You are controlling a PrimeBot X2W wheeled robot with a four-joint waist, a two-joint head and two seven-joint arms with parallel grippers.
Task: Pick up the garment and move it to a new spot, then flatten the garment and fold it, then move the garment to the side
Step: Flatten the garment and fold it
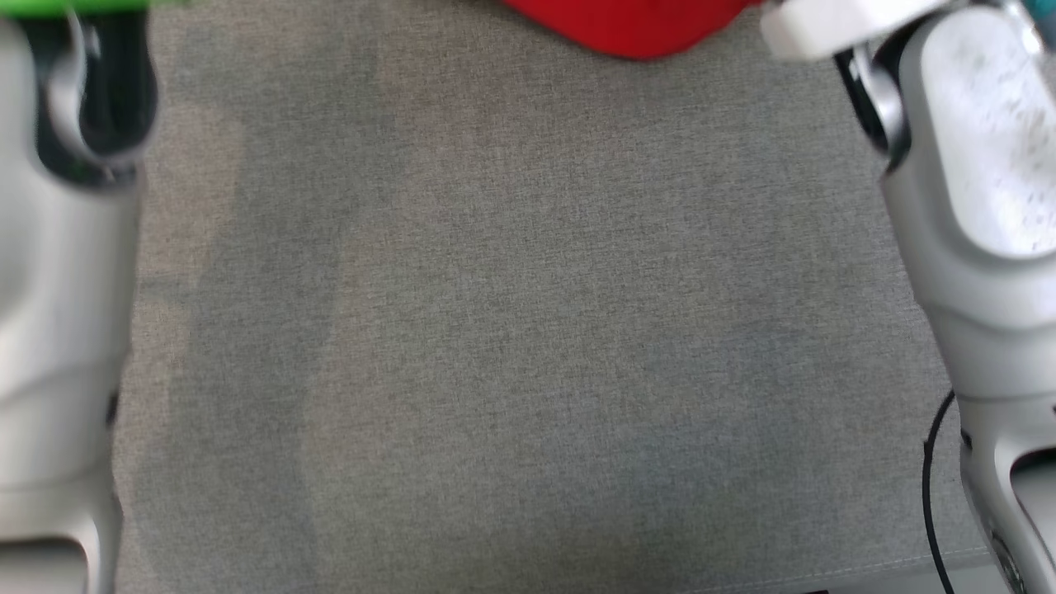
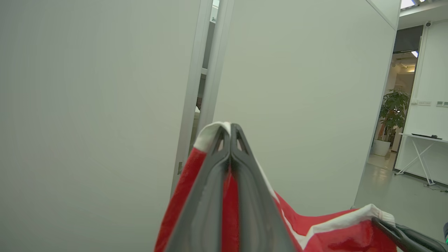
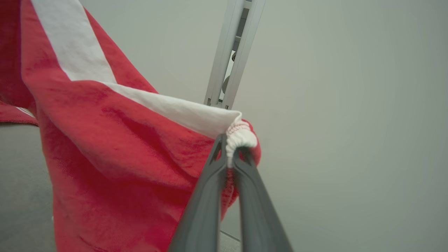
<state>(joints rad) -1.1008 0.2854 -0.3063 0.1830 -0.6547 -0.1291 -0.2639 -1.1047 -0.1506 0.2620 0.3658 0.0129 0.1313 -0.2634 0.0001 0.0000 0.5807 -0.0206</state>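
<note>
The garment (image 1: 635, 29) is red with white bands and cuffs; its lower edge hangs at the top of the head view, above the grey cloth-covered table (image 1: 528, 330). In the left wrist view my left gripper (image 2: 230, 127) is shut on a white-edged corner of the garment (image 2: 315, 231), lifted in front of a pale wall. My right gripper (image 3: 231, 143) is shut on a ribbed white cuff, and the red cloth (image 3: 115, 157) drapes down to its left. The right gripper (image 2: 381, 224) also appears low right in the left wrist view, with the garment stretched between the two.
My pale forearms flank the table: the left forearm (image 1: 58, 289) and the right forearm (image 1: 982, 206). A black cable (image 1: 932, 495) hangs near the right one. Pale partition panels stand behind. A potted plant (image 2: 393, 112) and a white table (image 2: 423, 140) are far off.
</note>
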